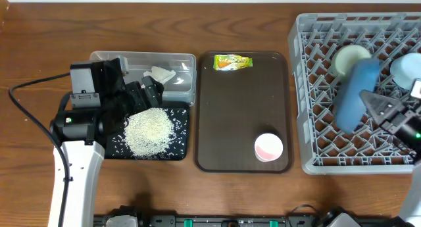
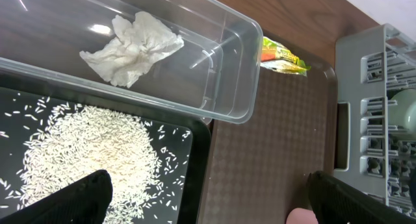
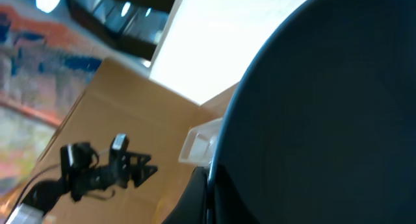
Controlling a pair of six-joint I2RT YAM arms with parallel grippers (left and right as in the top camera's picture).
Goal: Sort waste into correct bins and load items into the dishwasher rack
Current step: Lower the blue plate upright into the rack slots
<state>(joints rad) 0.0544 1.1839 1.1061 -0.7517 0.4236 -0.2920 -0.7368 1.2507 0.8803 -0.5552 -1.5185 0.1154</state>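
It looked like a robotics lab dressed up as a kitchen: a wooden counter (image 1: 39, 49) carried a grey dishwasher rack (image 1: 316, 89) at the right and a brown serving tray (image 1: 230, 122) mid-counter, while a white robot arm (image 1: 75, 181) trailed a loose black cable (image 1: 26, 85) at the left.

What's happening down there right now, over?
Left gripper open over rice. Right gripper shut on blue plate over rack. Wrapper, pink cup on brown tray.
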